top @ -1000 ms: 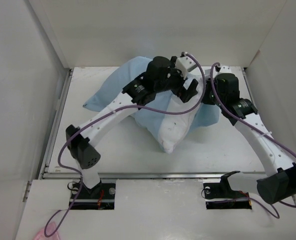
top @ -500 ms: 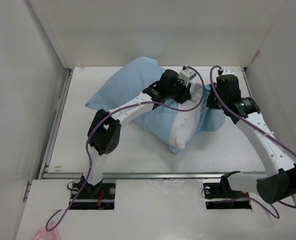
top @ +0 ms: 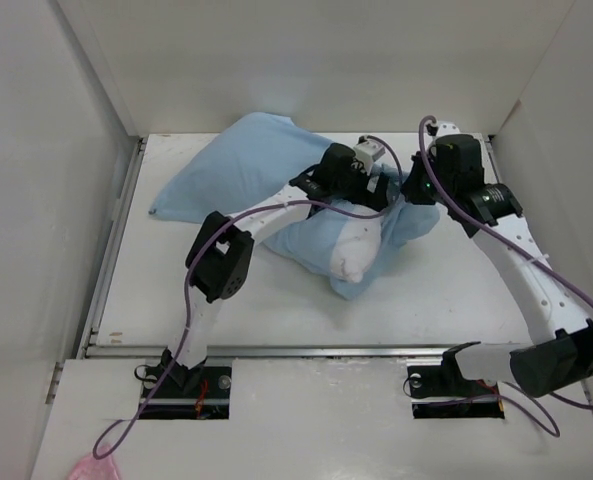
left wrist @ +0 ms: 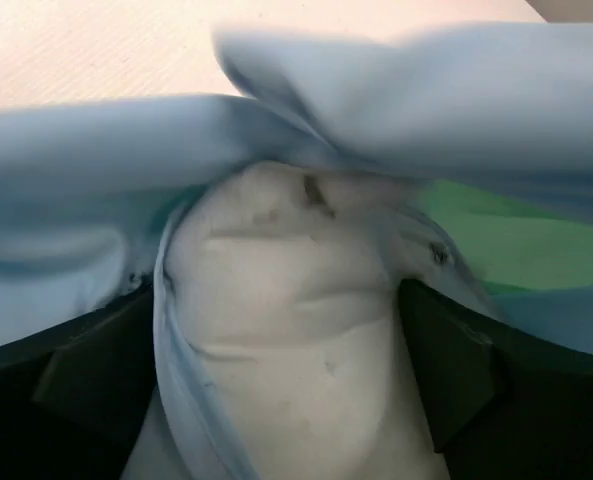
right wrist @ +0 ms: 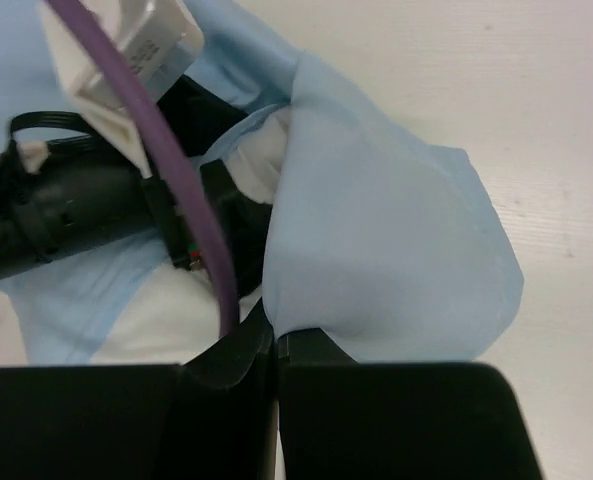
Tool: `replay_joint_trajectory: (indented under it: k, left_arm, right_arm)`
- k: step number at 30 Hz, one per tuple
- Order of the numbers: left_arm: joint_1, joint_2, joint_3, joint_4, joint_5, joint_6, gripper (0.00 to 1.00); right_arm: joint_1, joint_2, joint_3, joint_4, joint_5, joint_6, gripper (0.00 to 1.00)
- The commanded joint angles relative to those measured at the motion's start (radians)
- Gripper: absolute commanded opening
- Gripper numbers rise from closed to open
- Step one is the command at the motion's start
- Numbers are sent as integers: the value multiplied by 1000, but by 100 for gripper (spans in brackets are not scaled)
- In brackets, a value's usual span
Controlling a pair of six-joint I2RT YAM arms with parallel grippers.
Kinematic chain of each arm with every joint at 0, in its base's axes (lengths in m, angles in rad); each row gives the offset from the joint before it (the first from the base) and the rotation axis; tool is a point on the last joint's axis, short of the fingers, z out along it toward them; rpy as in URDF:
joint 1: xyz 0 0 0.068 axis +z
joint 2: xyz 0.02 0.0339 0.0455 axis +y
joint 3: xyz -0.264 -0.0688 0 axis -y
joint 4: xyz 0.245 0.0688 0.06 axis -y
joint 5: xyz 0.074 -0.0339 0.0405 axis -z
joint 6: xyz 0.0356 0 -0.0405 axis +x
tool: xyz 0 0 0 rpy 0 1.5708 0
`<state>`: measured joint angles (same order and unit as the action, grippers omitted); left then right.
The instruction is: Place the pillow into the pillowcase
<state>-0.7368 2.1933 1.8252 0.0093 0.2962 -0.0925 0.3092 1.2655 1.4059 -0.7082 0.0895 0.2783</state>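
Our left claw (left wrist: 276,372) has the pillow (left wrist: 286,270) between wide jaws at the pillowcase (right wrist: 376,250) mouth; our right claw (right wrist: 276,345), just beside, pinches its hem; the pillow's bare end points toward our bases

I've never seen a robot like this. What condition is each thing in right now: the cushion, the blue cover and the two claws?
pillow: partly inside the pillowcase, one white end sticking out.
pillowcase: rumpled, pulled partway over the pillow.
left gripper: open around the pillow, a finger on either side.
right gripper: shut, pinching a fold of the pillowcase.
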Motion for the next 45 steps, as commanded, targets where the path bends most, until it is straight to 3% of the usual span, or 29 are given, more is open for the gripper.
replay_joint_trajectory:
  k: [1,7,12,19,22,25,26,29,30,34,39,43,45]
  left_arm:
    - [53,-108,-78,-223,33,17,100]
    - [53,-308,-67,-232,55,17,100]
    - [62,-472,-78,-317,-143,-47,100]
    - [71,-707,-318,-241,-171,-124,100]
    - [51,-734,-451,-198,-115,-144,100]
    - [11,-681,-446,-244,-115,-139,100]
    - [-1,-670,-437,-282,-124,-130,100]
    - [-64,-661,-406,-310,-198,-84,100]
    - [-81,-661,-391,-324,-222,-66,100]
    - [-165,-638,-333,-370,-345,46,100]
    - [-277,-557,-253,-443,-462,215,100]
    - [-309,-464,-215,-431,-491,318,100]
    - [-309,-399,-147,-509,-531,333,100]
  right_arm:
    - [-12,9,-1,318,-95,-36,0]
    - [-12,77,-65,371,-114,-36,0]
    - [-12,77,-96,381,-56,-36,0]
    - [-12,135,-96,432,-177,-70,2]
    - [-12,176,-87,443,-192,-123,23]
    - [-12,209,-29,380,-160,-148,46]
    - [-12,209,-15,353,-119,-148,66]
    - [-12,152,-34,300,-27,-107,84]
    - [-12,123,-63,279,-10,-93,100]
    - [-21,-46,-149,218,84,-37,100]
    - [-88,-103,-249,177,168,38,100]
    - [-203,-135,-323,199,2,70,100]
    - [-203,-149,-369,233,-30,81,100]
